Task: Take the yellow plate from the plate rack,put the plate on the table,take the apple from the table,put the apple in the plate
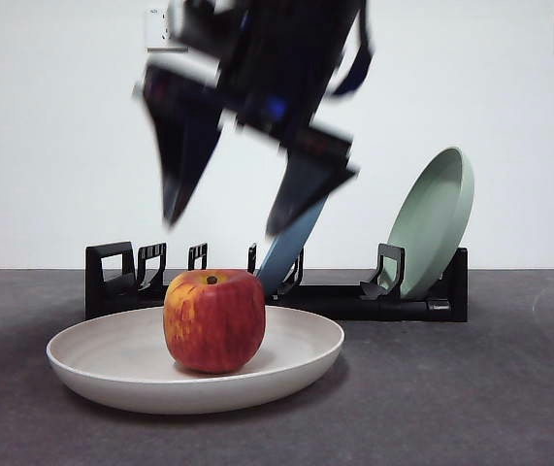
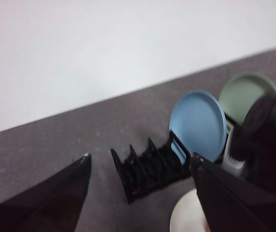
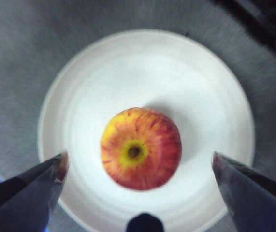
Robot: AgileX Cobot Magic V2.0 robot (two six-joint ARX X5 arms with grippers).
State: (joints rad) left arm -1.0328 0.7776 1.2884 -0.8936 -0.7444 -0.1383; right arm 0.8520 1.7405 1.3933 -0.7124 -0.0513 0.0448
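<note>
Red with yellow streaks, the apple (image 3: 141, 148) sits upright in the middle of the yellow plate (image 3: 99, 72), which to my eye is more cream than yellow and lies flat on the table (image 1: 509, 388) just in front of the plate rack (image 1: 335, 296). My right pincer (image 3: 138, 166) hangs above the fruit, jaws spread wide and holding nothing. I judge the placing done, so the step in hand is the retreat: I should lift straight up, keep the jaws apart so neither tip clips the apple or the rim, and only then swing aside, clear of the rack's prongs. My left pincer (image 2: 140, 166) is moving high off to the side, also spread and empty, looking across at the rack.

Counting: one apple; three plates in all, the cream one on the table, one light blue plate (image 2: 198, 125) and one sage green plate (image 1: 437, 218) standing in the rack; one rack; two pincers.
</note>
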